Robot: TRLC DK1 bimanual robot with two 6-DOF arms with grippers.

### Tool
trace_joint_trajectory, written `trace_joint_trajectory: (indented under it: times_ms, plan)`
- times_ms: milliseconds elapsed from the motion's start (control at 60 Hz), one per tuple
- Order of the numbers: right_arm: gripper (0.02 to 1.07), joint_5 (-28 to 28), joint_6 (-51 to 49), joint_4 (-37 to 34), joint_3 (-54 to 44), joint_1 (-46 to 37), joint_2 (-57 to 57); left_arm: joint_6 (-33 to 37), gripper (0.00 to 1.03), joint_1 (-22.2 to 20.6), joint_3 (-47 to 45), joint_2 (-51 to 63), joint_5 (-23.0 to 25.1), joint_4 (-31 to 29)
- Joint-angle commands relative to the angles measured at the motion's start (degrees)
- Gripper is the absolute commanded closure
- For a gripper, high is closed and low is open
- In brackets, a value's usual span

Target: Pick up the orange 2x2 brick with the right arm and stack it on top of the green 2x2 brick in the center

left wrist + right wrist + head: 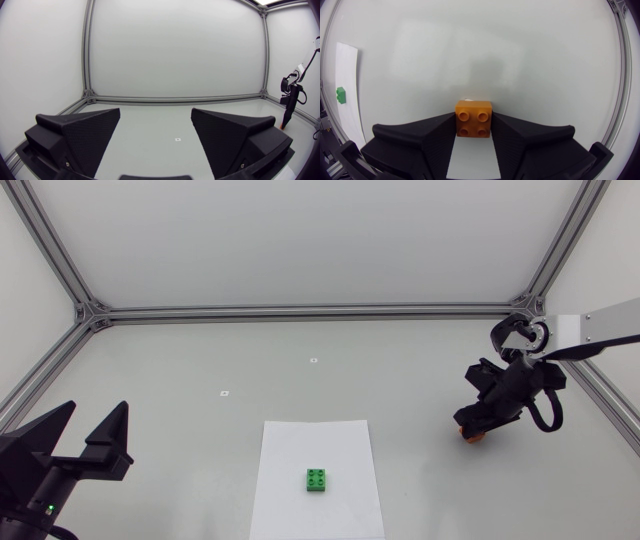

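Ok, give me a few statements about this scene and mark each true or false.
1. The right jaws clamp the orange brick from two sides. True.
2. The green brick sits on bare table. False: it sits on a white sheet.
3. The orange brick is stacked on the green brick. False: they are far apart.
4. The left jaws are open and empty. True.
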Motion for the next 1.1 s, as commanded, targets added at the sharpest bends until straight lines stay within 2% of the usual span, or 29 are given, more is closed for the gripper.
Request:
trace_joint_trajectory:
  times_ms: [0, 167, 617, 750, 1083]
  plan:
    - [0.67, 0.0, 0.1, 0.3, -1.6, 0.3, -1.5, 0.7, 0.04, 0.2, -2.3, -0.5, 0.3, -0.8]
    - [0.67, 0.4, -0.5, -0.4, -2.1, 0.3, -4.6, 0.7, 0.04, 0.2, -2.3, -0.5, 0.3, -0.8]
    - [0.77, 0.0, -2.8, -3.2, -5.0, 2.7, -14.4, 0.7, 0.04, 0.2, -2.3, -0.5, 0.3, -0.8]
    - [0.81, -1.1, -3.5, -3.2, -7.1, 5.1, -18.1, 0.7, 0.04, 0.2, -2.3, -0.5, 0.3, -0.8]
    - [0.81, -0.8, -5.6, -4.0, -13.2, 14.1, -27.3, 0.7, 0.04, 0.2, -2.3, -0.5, 0.3, -0.8]
